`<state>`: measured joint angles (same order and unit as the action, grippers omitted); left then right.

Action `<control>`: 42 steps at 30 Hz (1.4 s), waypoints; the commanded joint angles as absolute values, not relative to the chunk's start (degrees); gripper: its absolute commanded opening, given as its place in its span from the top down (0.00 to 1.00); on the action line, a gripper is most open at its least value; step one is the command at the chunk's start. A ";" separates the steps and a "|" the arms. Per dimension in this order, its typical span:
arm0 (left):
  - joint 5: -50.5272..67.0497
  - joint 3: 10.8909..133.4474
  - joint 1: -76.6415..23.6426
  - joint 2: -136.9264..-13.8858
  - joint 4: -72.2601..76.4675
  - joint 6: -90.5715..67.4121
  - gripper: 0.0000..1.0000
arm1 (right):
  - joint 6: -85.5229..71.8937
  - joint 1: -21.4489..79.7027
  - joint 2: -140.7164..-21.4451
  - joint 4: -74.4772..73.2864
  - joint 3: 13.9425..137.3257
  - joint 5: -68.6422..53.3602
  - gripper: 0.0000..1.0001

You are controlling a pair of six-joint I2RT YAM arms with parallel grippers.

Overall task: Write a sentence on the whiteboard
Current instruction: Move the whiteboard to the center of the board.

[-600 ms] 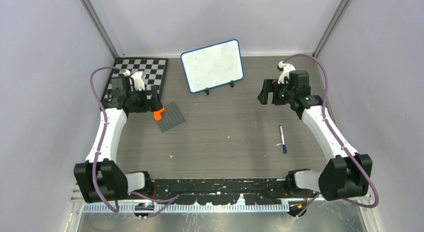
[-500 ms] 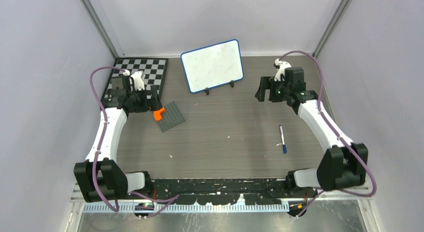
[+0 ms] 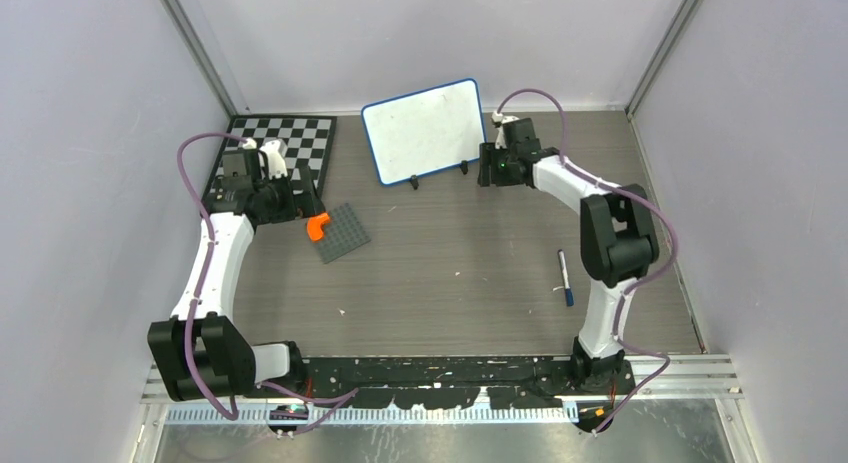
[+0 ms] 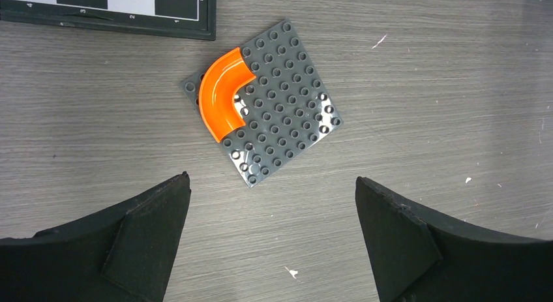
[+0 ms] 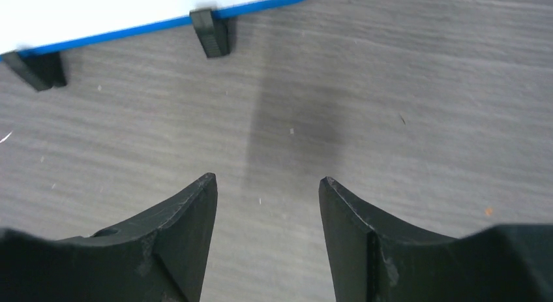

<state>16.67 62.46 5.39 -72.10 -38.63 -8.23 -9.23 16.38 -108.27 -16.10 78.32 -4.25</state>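
Observation:
The whiteboard (image 3: pixel 424 131) stands tilted at the back centre on two black feet, blue-framed, its face blank; no sentence shows on it. Its lower edge and feet show in the right wrist view (image 5: pixel 130 28). My right gripper (image 3: pixel 484 173) is open and empty, just right of the board's right foot. A marker (image 3: pixel 564 277) with a blue cap lies on the table at the right. My left gripper (image 3: pixel 308 205) is open and empty above the table, near a grey studded plate (image 4: pixel 277 113).
A black-and-white checkerboard (image 3: pixel 275 153) lies at the back left. The grey studded plate (image 3: pixel 342 233) carries an orange curved piece (image 4: pixel 222 93). Pale grey-white walls enclose the table on three sides.
My right arm has swung left and back, from the right side to beside the whiteboard's right foot. The left arm has barely moved.

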 commanded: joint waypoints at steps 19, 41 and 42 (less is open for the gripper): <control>16.34 65.89 5.61 -76.03 -36.65 -9.73 0.00 | -9.56 20.44 -127.86 -5.98 97.78 1.94 0.55; 17.05 66.42 5.57 -78.45 -36.39 -9.84 0.00 | -4.05 20.92 -130.14 1.60 96.95 -4.33 0.60; 17.12 66.56 5.59 -78.68 -36.51 -9.84 0.00 | -3.63 20.92 -130.20 2.05 96.90 -4.43 0.61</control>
<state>16.49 64.07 5.39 -78.28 -38.37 -9.89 -5.69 20.58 -130.76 -4.43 96.82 -3.20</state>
